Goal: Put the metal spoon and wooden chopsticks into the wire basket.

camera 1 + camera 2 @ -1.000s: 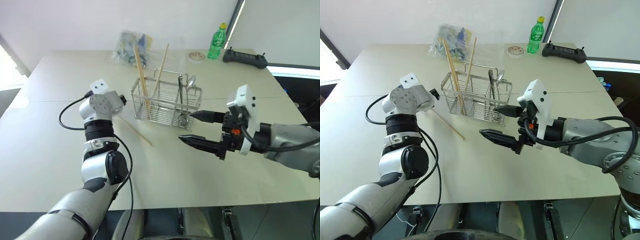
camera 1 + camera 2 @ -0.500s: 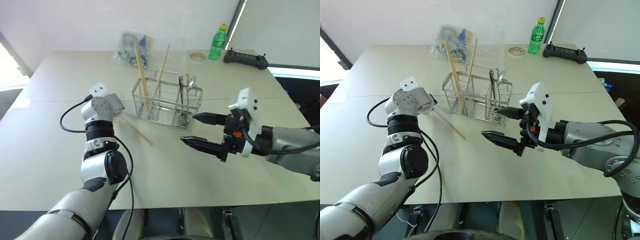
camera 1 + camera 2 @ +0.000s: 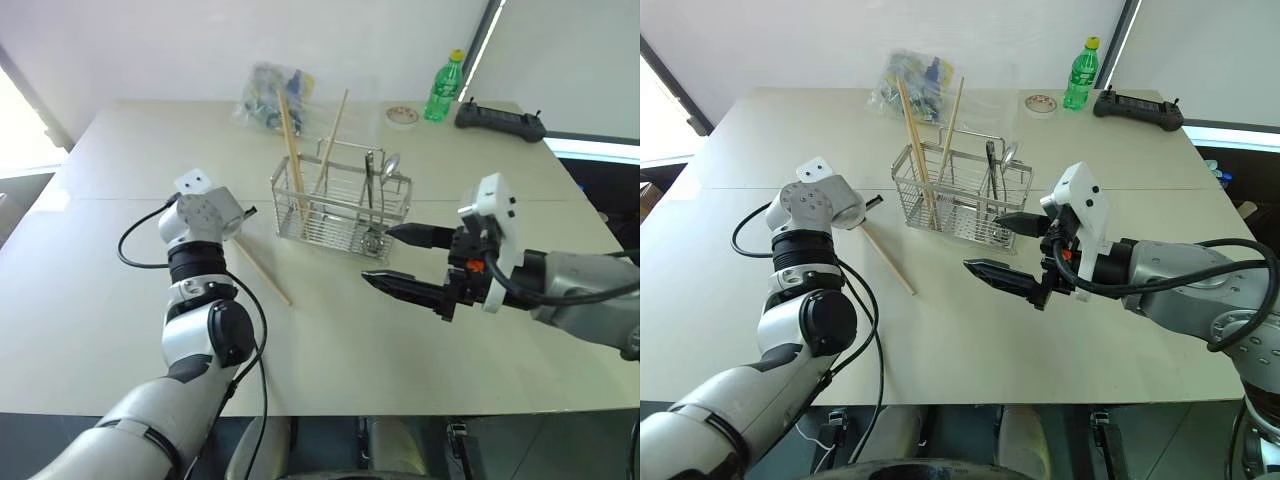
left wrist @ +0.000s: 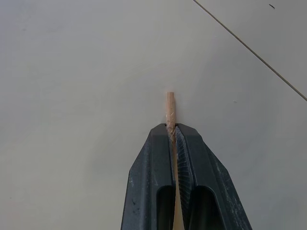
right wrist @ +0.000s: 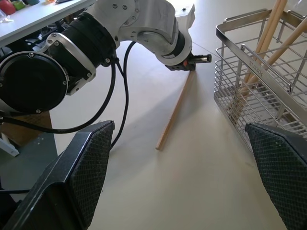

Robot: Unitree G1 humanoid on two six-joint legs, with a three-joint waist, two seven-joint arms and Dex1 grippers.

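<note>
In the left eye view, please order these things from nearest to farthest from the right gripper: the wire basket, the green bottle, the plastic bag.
From the right gripper:
1. The wire basket, just beyond it toward the table's middle.
2. The green bottle, at the far edge, on the right.
3. The plastic bag, far behind the basket, on the left. The bag is farther off than the bottle.

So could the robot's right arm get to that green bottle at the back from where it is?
Probably not easily: the green bottle stands at the table's far edge, well beyond the open right tool, though nothing blocks the way.
</note>
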